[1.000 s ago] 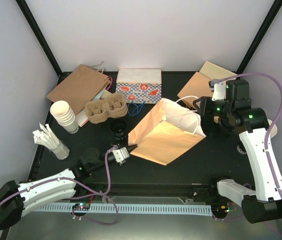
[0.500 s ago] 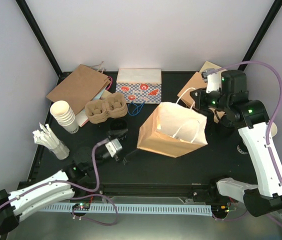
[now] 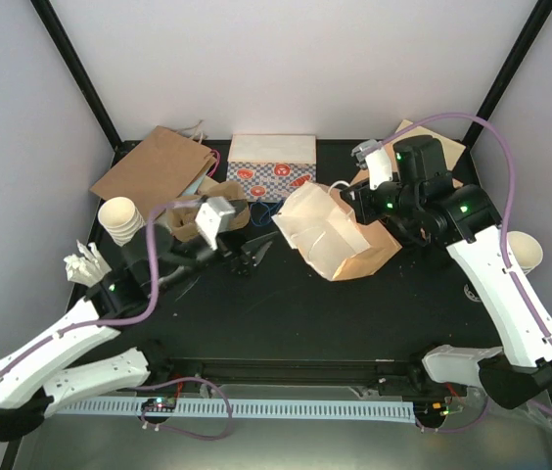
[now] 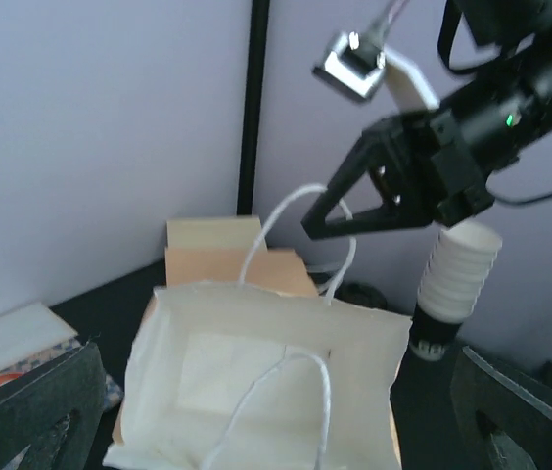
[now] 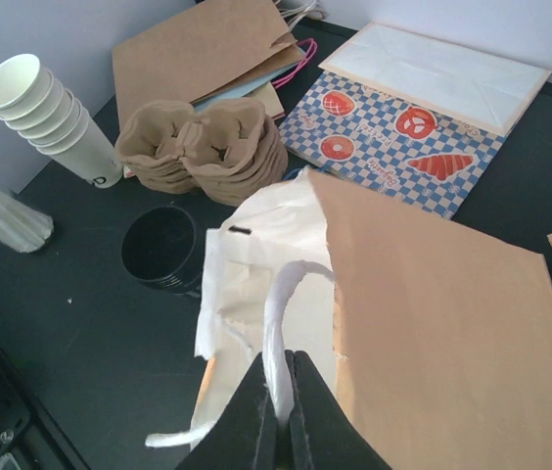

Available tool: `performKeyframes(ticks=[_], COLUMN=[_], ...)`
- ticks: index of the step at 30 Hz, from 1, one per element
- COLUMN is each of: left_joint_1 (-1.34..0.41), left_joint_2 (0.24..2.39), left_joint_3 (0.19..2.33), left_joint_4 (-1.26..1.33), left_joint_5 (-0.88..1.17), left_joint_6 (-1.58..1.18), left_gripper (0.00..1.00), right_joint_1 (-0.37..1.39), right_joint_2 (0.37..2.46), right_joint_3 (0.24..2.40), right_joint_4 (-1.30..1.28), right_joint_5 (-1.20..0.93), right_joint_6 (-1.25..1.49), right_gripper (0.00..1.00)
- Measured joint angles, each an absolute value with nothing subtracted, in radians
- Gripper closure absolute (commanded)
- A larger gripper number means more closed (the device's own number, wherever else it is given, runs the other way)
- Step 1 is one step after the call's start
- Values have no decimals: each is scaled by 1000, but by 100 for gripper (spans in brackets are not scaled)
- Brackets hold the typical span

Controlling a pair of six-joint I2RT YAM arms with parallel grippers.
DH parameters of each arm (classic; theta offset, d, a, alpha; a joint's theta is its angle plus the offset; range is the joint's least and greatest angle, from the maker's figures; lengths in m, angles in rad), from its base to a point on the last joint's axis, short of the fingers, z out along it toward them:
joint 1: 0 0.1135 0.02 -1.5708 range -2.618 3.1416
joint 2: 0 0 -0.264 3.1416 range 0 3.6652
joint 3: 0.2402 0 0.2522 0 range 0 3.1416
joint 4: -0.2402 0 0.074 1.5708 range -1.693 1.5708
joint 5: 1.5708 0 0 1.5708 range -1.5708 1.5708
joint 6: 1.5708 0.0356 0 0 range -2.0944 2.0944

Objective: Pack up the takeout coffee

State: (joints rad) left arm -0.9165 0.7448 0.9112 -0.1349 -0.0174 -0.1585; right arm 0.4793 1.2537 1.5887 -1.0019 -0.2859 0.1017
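One takeout coffee [image 5: 163, 250], a short round cup with a black lid, stands on the black table just left of the bag's mouth in the right wrist view. The left arm hides it in the top view. The brown paper bag [image 3: 333, 233] is white inside and lies tipped, its open mouth facing left. My right gripper [image 5: 281, 397] is shut on the bag's white cord handle [image 5: 291, 294] and holds it up. My left gripper [image 3: 254, 253] hovers wide open in front of the bag's mouth [image 4: 256, 382], with nothing between its fingers [image 4: 31, 416].
Brown pulp cup carriers [image 5: 207, 147] sit behind the coffee, with a stack of cream paper cups [image 3: 124, 217] and wrapped sticks [image 3: 85, 264] to the left. A checkered box [image 3: 271, 166] and flat brown bags [image 3: 154, 171] line the back. Another cup stack [image 3: 524, 250] stands right.
The right gripper closed on the handle and drew the bag back and left, tipping its mouth leftward. The left arm rose and swung toward the carriers, its gripper opening wide.
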Motion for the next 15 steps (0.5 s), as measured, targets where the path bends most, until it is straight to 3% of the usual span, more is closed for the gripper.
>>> performKeyframes(ticks=[9, 15], left_joint_1=[-899, -864], left_joint_2=[1015, 1064], left_joint_3=[1170, 1200], left_joint_4=[-408, -421], left_joint_5=[28, 41], left_joint_6=[6, 169], left_gripper=[1, 1], right_joint_1=[515, 522], right_joint_2=[1239, 1218], right_joint_3=[1576, 1576], right_joint_4=[-1006, -1036], right_joint_5=[-292, -309], right_joint_6=[84, 75], right_gripper=[97, 97])
